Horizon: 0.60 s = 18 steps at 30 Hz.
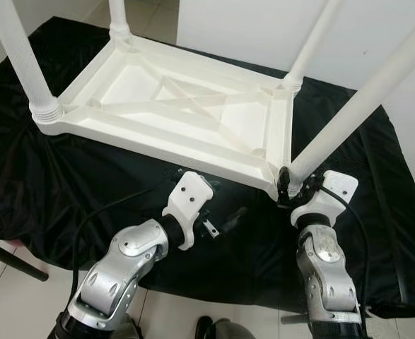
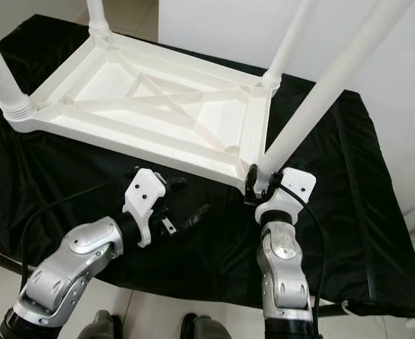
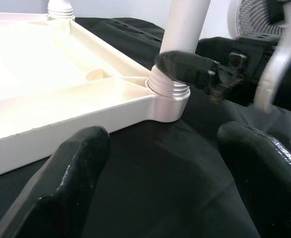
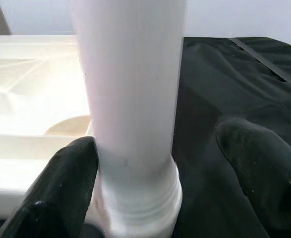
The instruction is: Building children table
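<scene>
A white plastic children's table (image 1: 158,131) lies upside down on a black cloth, with all its legs pointing up. My right gripper (image 1: 295,188) is at the base of the near right leg (image 1: 348,116). It is open, with its fingers on either side of the leg (image 4: 130,99): one finger (image 4: 66,183) touches it and the other (image 4: 259,168) stands apart. My left gripper (image 1: 218,212) is open over the cloth just in front of the table's near edge, holding nothing. From the left wrist, the leg's threaded collar (image 3: 169,87) sits in the corner socket.
The black cloth (image 1: 51,183) covers a low surface whose front edge is close to my arms. The other legs (image 1: 23,56) (image 1: 313,42) rise at the far corners and the near left corner. A white wall stands behind, and a fan (image 3: 254,17) is off to the right.
</scene>
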Motion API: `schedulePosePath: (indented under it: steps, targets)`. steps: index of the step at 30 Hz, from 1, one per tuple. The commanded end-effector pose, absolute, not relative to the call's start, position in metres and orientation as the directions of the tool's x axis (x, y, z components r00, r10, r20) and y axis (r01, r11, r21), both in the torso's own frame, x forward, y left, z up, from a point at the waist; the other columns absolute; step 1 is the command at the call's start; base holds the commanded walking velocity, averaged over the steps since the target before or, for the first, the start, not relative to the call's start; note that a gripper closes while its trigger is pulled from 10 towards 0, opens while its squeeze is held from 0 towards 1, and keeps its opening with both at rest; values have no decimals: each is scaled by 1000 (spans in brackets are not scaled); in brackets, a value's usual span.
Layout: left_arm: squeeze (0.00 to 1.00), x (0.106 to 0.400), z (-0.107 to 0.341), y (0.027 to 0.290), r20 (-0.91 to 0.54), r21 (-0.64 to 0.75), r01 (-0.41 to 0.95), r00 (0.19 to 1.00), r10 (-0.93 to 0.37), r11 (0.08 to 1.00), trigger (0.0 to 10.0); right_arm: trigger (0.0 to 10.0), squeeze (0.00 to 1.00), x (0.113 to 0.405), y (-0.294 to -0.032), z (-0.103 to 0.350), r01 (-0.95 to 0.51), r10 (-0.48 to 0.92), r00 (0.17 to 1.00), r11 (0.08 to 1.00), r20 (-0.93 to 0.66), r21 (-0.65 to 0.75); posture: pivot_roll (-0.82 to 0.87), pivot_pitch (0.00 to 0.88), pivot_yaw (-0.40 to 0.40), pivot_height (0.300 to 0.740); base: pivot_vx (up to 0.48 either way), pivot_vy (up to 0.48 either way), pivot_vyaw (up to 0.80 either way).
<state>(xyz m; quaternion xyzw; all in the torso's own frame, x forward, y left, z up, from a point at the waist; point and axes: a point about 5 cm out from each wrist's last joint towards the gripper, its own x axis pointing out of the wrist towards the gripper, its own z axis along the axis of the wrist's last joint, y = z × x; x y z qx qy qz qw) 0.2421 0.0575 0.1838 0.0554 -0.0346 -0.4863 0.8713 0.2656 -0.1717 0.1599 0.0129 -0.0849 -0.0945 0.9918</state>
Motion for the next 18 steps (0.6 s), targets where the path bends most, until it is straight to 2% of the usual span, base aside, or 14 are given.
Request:
schedulePosePath:
  steps: [1,5,6,7,8,14,17,18]
  targets:
    - [0,244,181,58,1,133,826,553,-833,548,10000,10000,0,255,-182,150,211,-212,968,977,132,18,47,164,-151,740,0,0,0]
    - [0,246,181,60,1,141,823,556,-831,551,10000,10000,0,248,-185,146,201,-200,972,980,125,6,43,165,-150,740,0,0,0]
    - [0,247,182,61,2,145,820,560,-829,554,10000,4667,0,244,-185,146,181,-181,975,983,127,9,43,165,-150,740,0,0,0]
    - [0,249,183,63,3,147,817,563,-826,558,10000,3451,0,241,-185,146,164,-163,978,986,128,3,43,165,-150,740,0,0,0]
    - [0,251,184,65,6,152,812,570,-822,564,10000,0,0,238,-184,146,134,-134,982,991,130,7,39,165,-146,740,0,0,0]
    - [0,255,187,70,11,166,798,586,-810,579,10000,0,0,232,-178,148,46,-48,989,999,140,14,41,166,-142,740,0,0,0]
    - [0,258,190,76,16,172,785,601,-799,595,10000,0,0,234,-163,151,-148,140,981,987,133,58,46,167,-138,740,0,0,0]
    - [0,258,190,76,16,172,785,601,-799,595,10000,0,0,234,-163,151,-148,140,981,987,133,58,46,167,-138,740,0,0,0]
